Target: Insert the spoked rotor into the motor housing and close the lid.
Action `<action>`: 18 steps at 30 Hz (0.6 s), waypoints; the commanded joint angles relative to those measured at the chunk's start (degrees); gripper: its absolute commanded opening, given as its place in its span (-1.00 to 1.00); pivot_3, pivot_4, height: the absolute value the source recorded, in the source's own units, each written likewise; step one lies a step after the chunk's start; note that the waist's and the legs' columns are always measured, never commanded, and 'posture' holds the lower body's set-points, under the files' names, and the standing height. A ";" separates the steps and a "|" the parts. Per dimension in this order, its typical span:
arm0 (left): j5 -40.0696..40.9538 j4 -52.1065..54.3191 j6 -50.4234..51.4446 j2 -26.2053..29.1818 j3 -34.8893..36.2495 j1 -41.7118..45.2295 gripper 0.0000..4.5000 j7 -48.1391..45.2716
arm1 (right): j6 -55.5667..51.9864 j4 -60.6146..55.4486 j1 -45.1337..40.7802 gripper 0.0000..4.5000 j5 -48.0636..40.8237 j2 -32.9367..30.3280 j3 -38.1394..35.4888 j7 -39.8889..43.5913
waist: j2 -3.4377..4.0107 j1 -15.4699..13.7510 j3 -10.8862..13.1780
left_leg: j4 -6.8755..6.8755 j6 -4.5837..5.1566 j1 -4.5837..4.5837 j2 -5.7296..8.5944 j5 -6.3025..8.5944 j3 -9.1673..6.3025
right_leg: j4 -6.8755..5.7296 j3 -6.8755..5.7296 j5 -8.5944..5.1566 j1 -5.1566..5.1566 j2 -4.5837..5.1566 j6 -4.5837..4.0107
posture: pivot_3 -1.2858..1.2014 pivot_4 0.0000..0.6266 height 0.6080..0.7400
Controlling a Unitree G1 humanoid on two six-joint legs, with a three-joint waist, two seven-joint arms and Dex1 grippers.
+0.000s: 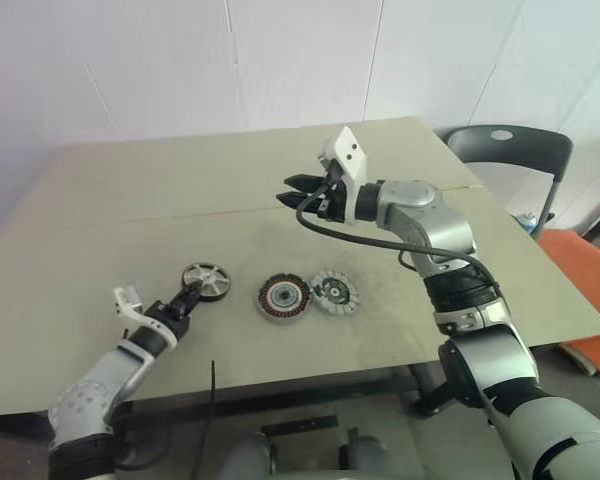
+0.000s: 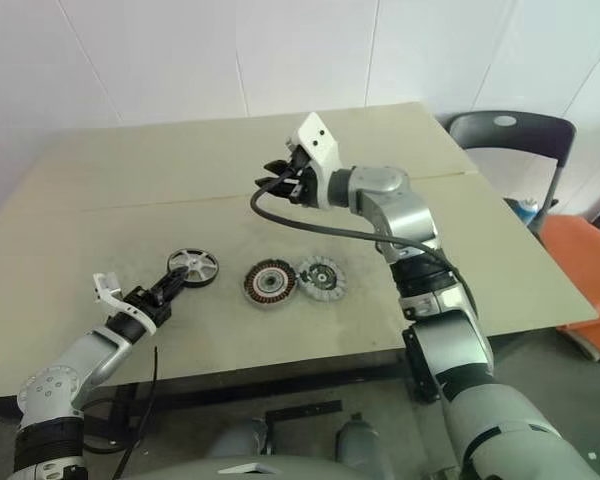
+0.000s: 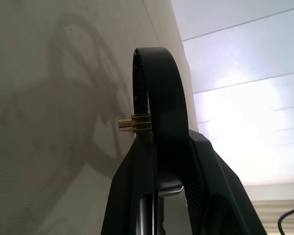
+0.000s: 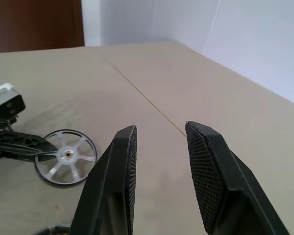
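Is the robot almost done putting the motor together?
Not yet. The left gripper is closed on the rim of the spoked rotor, just above the table. The motor housing lies open and the lid sits beside it. Inserting the rotor and closing the lid remain.

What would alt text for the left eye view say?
The left claw grips the edge of a spoked rotor just above a beige table. Beside it lie the motor housing and a lid, with the right claw open above them.
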State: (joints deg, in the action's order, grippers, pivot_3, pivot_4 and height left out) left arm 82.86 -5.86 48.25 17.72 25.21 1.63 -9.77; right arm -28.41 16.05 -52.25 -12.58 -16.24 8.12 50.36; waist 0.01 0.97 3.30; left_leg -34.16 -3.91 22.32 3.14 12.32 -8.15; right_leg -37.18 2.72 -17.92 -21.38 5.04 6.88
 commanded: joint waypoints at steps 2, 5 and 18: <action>6.34 3.91 0.27 -1.49 3.71 2.01 -0.82 -3.92 | -2.40 -3.18 -1.41 -0.25 -4.08 -1.09 -2.56 2.64 | -0.01 -0.01 0.01 | 0.01 0.00 0.02 -0.01 0.00 -0.01 | 0.00 0.00 0.00 -0.02 0.00 0.00 | 0.03 -1.00 1.00; 9.33 6.59 1.06 -2.30 3.42 3.19 -0.82 -4.56 | -7.90 -6.12 -0.01 -0.25 -9.62 -3.42 -4.94 6.68 | -0.13 -0.17 0.03 | 0.00 0.00 0.08 -0.02 0.00 -0.02 | 0.01 0.00 0.01 -0.03 0.01 0.01 | 0.03 -1.00 1.00; 0.26 -2.16 9.36 -5.67 -11.56 10.02 -0.82 -8.68 | -14.37 -17.27 14.38 -0.25 -7.02 -19.15 6.35 14.54 | -0.31 0.36 0.02 | -0.04 0.02 0.07 -0.07 0.01 0.09 | 0.00 0.04 0.01 -0.05 -0.09 0.01 | 0.03 -1.00 1.00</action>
State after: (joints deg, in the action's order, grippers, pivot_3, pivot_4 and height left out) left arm 83.84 -7.65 57.18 11.31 13.14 9.80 -15.97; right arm -43.50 2.46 -36.86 -20.05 -34.97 14.19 64.50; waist -0.31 1.34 3.32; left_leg -34.20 -3.89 22.39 3.06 12.33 -8.07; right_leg -37.19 2.76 -17.91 -21.44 4.94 6.90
